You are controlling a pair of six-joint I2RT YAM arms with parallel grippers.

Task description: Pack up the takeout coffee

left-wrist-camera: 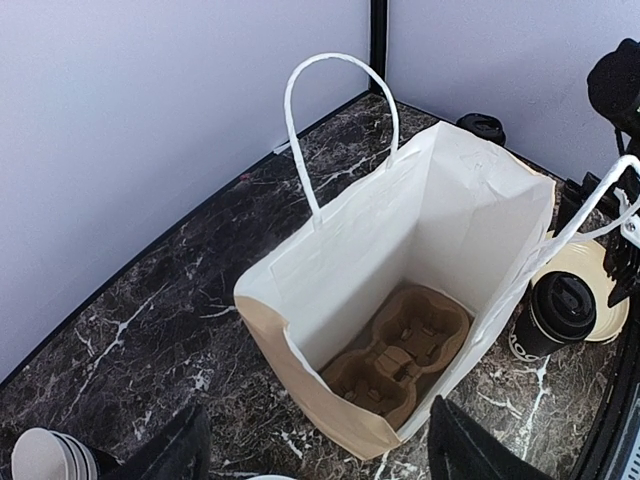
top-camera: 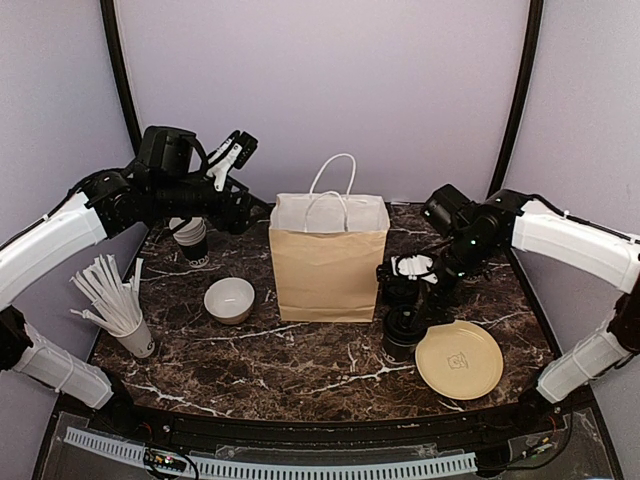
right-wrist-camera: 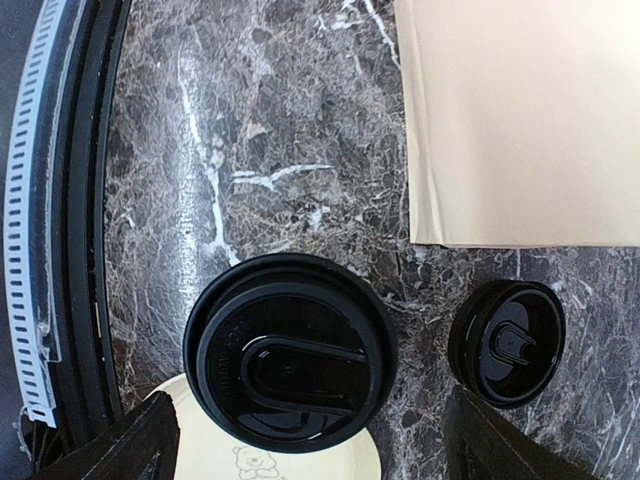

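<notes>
One takeout coffee (right-wrist-camera: 290, 345), a black cup with a black lid, stands by the bag's right front corner (top-camera: 403, 335) and also appears in the left wrist view (left-wrist-camera: 555, 315). My right gripper (right-wrist-camera: 312, 415) hovers straight above it, open, its fingers (right-wrist-camera: 120, 450) wide of the lid and not touching it (top-camera: 408, 275). A second, smaller-looking black lid (right-wrist-camera: 507, 342) lies further back; I cannot tell what is under it. The brown paper bag (top-camera: 330, 260) stands open with an empty two-cup carrier (left-wrist-camera: 400, 350) at its bottom. My left gripper (left-wrist-camera: 318, 430) is open, held high to the left of the bag (top-camera: 232, 152).
A yellow plate (top-camera: 458, 358) lies right of the lidded cup. A white bowl (top-camera: 229, 299) sits left of the bag, with a cup of white stirrers (top-camera: 125, 315) further left. A lidless nested cup stack (top-camera: 190, 238) stands below my left arm. The bag's handles (left-wrist-camera: 340, 110) stick up.
</notes>
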